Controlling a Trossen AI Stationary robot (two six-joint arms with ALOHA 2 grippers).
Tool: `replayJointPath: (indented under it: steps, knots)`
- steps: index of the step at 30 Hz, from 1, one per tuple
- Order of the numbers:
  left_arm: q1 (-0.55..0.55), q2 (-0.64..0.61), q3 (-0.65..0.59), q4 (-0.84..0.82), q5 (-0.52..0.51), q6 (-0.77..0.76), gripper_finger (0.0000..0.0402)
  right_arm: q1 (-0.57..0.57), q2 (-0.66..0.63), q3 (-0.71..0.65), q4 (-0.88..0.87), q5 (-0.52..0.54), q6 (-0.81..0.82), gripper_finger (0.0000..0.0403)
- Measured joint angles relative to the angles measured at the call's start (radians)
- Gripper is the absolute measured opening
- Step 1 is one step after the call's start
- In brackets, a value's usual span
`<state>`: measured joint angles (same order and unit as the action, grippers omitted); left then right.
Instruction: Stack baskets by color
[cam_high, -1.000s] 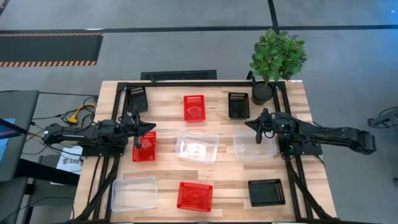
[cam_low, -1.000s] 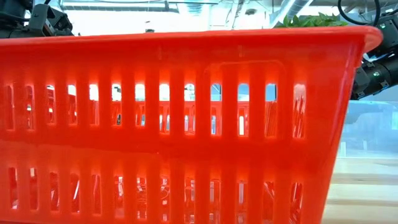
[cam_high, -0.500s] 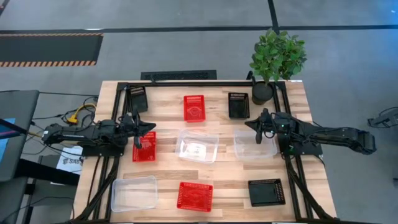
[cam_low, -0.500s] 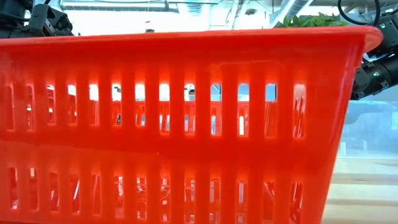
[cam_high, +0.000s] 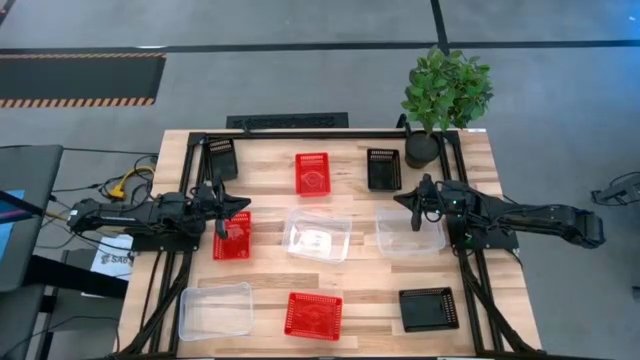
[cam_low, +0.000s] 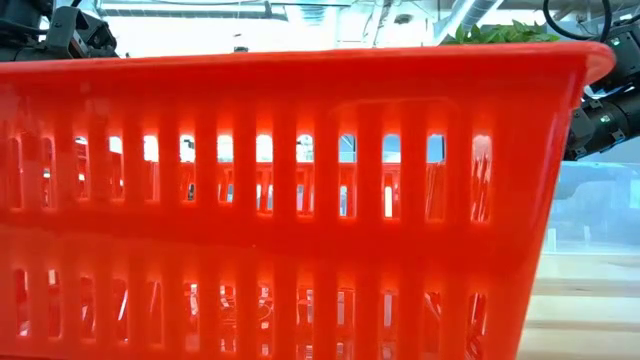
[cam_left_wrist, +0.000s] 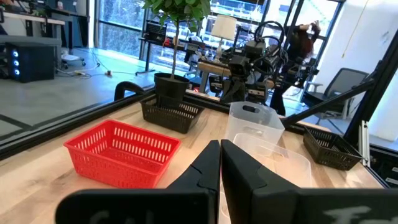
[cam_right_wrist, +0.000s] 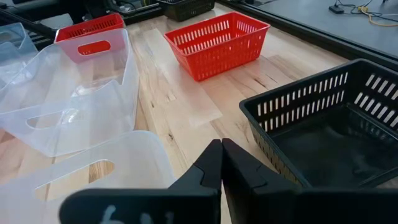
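From above, a pale wooden slatted table (cam_high: 270, 290) on a black metal frame stands on a grey floor with a black and orange hazard strip at the far left. A potted green plant (cam_high: 445, 90) sits at the far right corner. Nine small plastic baskets lie apart, none stacked: three red perforated baskets (cam_high: 311, 173), three black perforated baskets (cam_high: 428, 308), three clear see-through baskets (cam_high: 215, 310). The left gripper (cam_high: 222, 213), fingers pressed together, is well above the red basket nearest it and holds nothing. The right gripper (cam_high: 424, 200), fingers closed, is at the far rim of a clear basket (cam_high: 410, 232)

At table height, a red basket wall (cam_low: 300, 200) fills nearly everything

The left wrist looks past its closed fingers (cam_left_wrist: 214, 168) to a bright room with office chairs and a person at the back

The right wrist shows closed fingers (cam_right_wrist: 217, 165) over a clear rim. No readable writing anywhere
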<state>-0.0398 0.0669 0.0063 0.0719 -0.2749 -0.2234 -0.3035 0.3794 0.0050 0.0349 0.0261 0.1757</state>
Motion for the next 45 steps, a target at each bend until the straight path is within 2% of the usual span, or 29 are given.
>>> replayJointPath:
  steps: [5,10,17,21,34,40,45]
  knots:
    - [0.0,0.0,0.0,0.0,0.0,0.002,0.0,0.0,0.0,0.0,0.001,0.0,-0.008,0.0033]
    - [0.0,0.0,0.0,0.0,-0.001,-0.004,0.0,0.0,0.0,0.0,0.004,0.001,-0.132,0.0033]
    - [0.0,0.0,0.0,0.024,-0.025,-0.053,0.0,0.0,0.0,0.015,0.011,0.001,-0.141,0.0033]
    - [0.0,0.0,0.008,0.086,-0.025,0.015,0.0,0.0,-0.001,0.054,0.026,0.0,-0.142,0.0033]
    - [0.0,0.001,0.15,0.084,-0.083,0.309,0.0,0.044,0.019,0.249,0.02,-0.006,-0.205,0.0033]
    - [0.0,0.012,0.206,0.075,-0.076,0.39,0.0005,0.05,0.077,0.376,-0.088,-0.002,-0.21,0.0033]
    - [0.0,0.052,0.251,0.076,-0.073,0.434,0.0032,0.05,0.159,0.473,-0.17,-0.001,-0.211,0.0039]
